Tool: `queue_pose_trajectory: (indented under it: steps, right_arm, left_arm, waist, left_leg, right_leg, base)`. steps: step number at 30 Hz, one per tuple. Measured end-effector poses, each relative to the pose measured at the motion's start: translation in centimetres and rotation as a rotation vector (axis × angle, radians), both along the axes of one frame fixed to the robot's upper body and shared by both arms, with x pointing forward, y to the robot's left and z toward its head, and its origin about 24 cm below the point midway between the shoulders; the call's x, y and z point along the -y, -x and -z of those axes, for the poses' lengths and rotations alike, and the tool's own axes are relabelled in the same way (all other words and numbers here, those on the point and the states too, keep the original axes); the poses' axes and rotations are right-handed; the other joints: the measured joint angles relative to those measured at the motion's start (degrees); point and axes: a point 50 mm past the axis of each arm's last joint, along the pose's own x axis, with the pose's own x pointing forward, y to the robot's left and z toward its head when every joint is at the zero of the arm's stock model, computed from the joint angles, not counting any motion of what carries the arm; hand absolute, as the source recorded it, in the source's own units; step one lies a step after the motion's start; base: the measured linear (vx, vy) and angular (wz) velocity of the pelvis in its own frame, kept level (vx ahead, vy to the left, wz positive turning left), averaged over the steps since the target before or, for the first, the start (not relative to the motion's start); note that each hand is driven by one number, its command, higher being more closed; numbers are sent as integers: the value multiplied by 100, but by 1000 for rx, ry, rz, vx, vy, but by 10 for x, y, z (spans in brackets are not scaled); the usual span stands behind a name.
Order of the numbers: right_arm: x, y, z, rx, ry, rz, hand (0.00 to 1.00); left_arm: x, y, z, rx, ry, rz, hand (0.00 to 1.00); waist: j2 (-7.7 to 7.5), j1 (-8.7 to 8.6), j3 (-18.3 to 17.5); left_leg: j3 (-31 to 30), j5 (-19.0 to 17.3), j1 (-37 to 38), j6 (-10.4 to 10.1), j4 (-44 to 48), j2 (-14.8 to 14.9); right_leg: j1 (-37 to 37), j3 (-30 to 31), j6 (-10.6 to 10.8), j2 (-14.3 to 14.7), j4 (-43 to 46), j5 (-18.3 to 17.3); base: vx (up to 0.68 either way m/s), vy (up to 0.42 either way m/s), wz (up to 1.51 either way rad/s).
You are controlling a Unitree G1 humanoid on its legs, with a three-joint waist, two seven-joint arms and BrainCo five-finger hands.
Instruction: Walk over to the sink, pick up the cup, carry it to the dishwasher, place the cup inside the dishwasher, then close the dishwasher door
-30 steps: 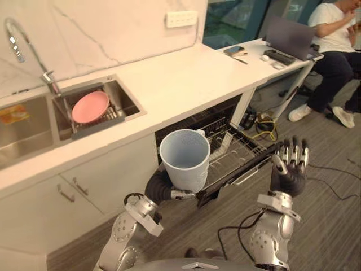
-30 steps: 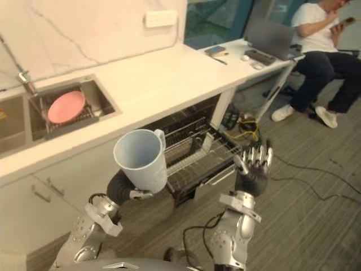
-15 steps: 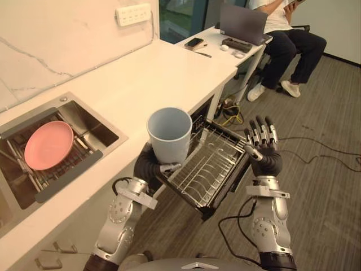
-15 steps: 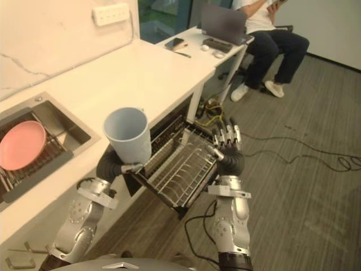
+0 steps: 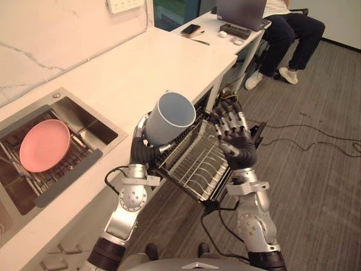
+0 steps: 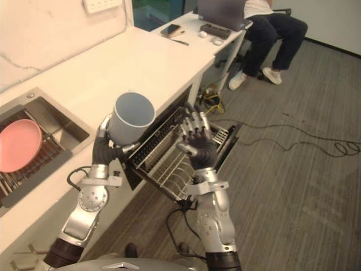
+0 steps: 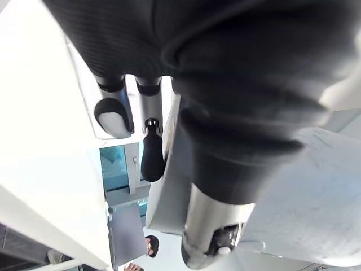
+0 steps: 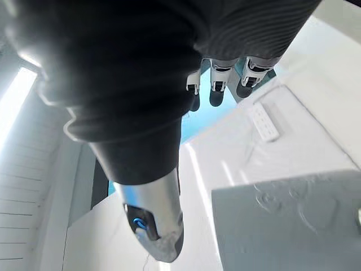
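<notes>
A light blue cup (image 5: 169,117) hangs tilted above the pulled-out dishwasher rack (image 5: 194,166), its mouth turned up and toward my right side. My left hand (image 5: 142,151) is shut on the cup's lower part from behind; the left wrist view has its fingers (image 7: 110,110) curled against the cup wall (image 7: 316,197). Just right of the cup, my right hand (image 5: 236,138) is raised over the rack with straight, spread fingers and nothing in it. The rack is bare wire and juts out from under the white counter (image 5: 141,73).
A sink (image 5: 84,121) at the left holds a pink plate (image 5: 44,145) on a wire grid. At the far desk a person (image 5: 293,25) sits by a laptop (image 5: 242,8). Cables (image 5: 304,138) trail across the grey floor to the right.
The view has shifted. The cup has tipped over toward my right side, and my right hand has risen and come in close beside it over the rack.
</notes>
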Motion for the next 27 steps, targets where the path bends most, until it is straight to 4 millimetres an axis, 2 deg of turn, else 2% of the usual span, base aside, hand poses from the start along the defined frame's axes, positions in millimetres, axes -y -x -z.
queue_pose_trajectory:
  steps: [4, 16, 23, 27]
  right_arm:
    - [-13, 1, 1, -26, -11, -40, 0]
    - [-28, -4, 17, -203, -43, 17, 0]
    - [-42, -5, 10, -182, -35, -30, 0]
    - [-44, -5, 10, -170, 11, -19, 0]
  left_arm:
    - [4, -1, 4, 13, -69, -30, 100]
    - [26, 6, 7, 8, -100, 37, 100]
    - [32, 7, 10, -18, -104, 51, 100]
    - [37, 9, 14, -32, -112, 72, 100]
  waist:
    - [-10, 18, -10]
    - [-14, 40, -170]
    - [-20, 44, -237]
    - [-30, 122, -315]
  left_leg:
    - [-11, 245, 165, 22, -460, -68]
    - [-40, 375, 126, 42, -471, -68]
    - [-122, 439, 55, 33, -472, -69]
    - [-162, 469, 46, 33, -472, -67]
  right_leg:
    - [-13, -75, 2, -28, -2, 44]
    - [-33, -161, 4, -23, -6, 47]
    - [-66, -259, -10, -22, -6, 54]
    - [-77, -302, -14, -20, -5, 54]
  base:
    - [-71, 26, 4]
    - [-15, 6, 1]
    - [-26, 1, 6]
    - [-18, -2, 6]
